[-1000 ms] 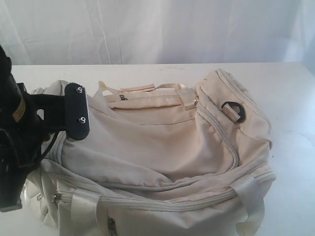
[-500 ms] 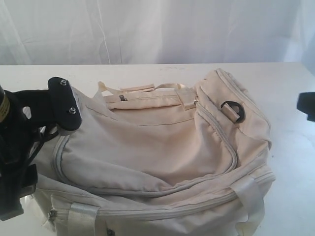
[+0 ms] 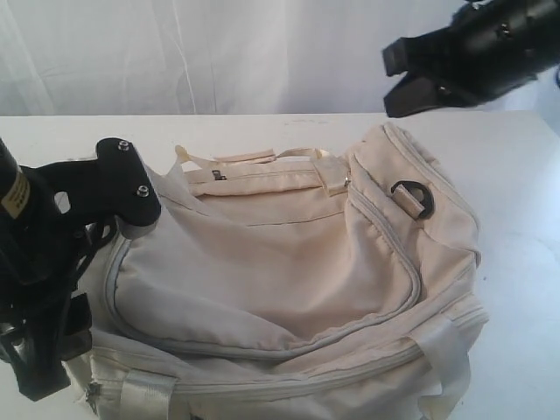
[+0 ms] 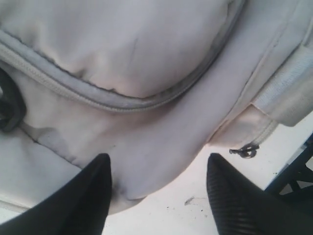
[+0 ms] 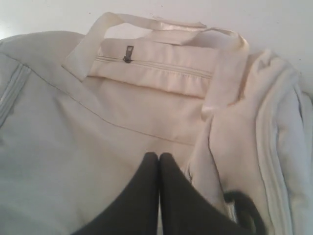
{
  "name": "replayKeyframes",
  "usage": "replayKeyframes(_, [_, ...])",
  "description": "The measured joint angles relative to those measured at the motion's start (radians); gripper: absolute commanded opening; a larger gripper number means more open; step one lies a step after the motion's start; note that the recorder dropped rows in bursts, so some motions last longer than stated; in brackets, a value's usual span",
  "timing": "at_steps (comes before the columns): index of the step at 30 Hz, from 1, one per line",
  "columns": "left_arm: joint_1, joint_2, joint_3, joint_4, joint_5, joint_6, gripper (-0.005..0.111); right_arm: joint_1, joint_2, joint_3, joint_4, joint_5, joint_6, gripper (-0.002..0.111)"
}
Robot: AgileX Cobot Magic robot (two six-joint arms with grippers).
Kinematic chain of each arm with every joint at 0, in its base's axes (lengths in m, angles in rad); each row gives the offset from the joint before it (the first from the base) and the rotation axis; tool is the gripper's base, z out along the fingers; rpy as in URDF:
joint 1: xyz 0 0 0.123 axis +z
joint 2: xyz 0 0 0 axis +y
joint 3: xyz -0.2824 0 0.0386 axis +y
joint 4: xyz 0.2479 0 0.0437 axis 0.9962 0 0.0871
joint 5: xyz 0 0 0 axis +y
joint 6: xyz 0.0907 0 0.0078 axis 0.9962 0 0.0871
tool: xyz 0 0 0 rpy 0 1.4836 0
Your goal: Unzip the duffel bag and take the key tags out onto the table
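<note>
Bag, exterior view: cream duffel bag fills the middle and the 6 o'clock part of the scene.
Table, exterior view: white table shows bare at 3 o'clock and behind the bag at 12 o'clock.
Zipper, exterior view: grey main zipper curves around the bag's top panel. It looks closed along the stretch in view, though the arm hides its 9 o'clock end.
Fittings, exterior view: black D-ring at the bag's 2 o'clock, carry handles at 12 o'clock, shiny strap at 5 o'clock.
Left claw, exterior view: black left gripper sits against the bag's 9 o'clock end.
Right claw, exterior view: black right gripper hangs in the air at 1 o'clock, apart from the bag.
Left claw, left wrist view: released, its two black fingers spread wide and grasping nothing.
Bag, left wrist view: a rounded fabric edge lies in the gap between the fingers, over the speckled table. A small metal zipper pull hangs near the tabletop.
Right claw, right wrist view: clenched, fingers pressed flat together with nothing between them.
Bag, right wrist view: the top panel lies under the claw, with the handles beyond it. A dark pocket pull shows between the handles.
</note>
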Motion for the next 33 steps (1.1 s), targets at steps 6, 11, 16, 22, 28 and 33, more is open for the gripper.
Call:
replayKeyframes(6, [0.000, 0.000, 0.000, -0.007, -0.002, -0.011, 0.060, 0.083, 0.218, -0.170, -0.009, -0.024, -0.004, 0.000])
replayKeyframes(11, [0.000, 0.000, 0.000, -0.009, -0.006, -0.011, 0.060, 0.111, 0.352, -0.253, -0.040, -0.026, 0.004, 0.000])
replayKeyframes(16, [0.000, 0.000, 0.000, -0.015, -0.012, -0.014, 0.060, 0.114, 0.435, -0.295, -0.050, -0.026, 0.027, 0.000])
replayKeyframes(22, [0.000, 0.000, 0.000, -0.018, -0.014, -0.014, 0.060, 0.116, 0.495, -0.347, -0.079, -0.018, 0.046, 0.000])
replayKeyframes(28, [0.000, 0.000, 0.000, -0.018, -0.014, -0.014, 0.060, 0.118, 0.547, -0.417, -0.293, 0.027, 0.180, 0.000])
replayKeyframes(33, [0.000, 0.000, 0.000, -0.018, -0.016, -0.014, 0.060, 0.118, 0.567, -0.437, -0.351, 0.053, 0.245, 0.000])
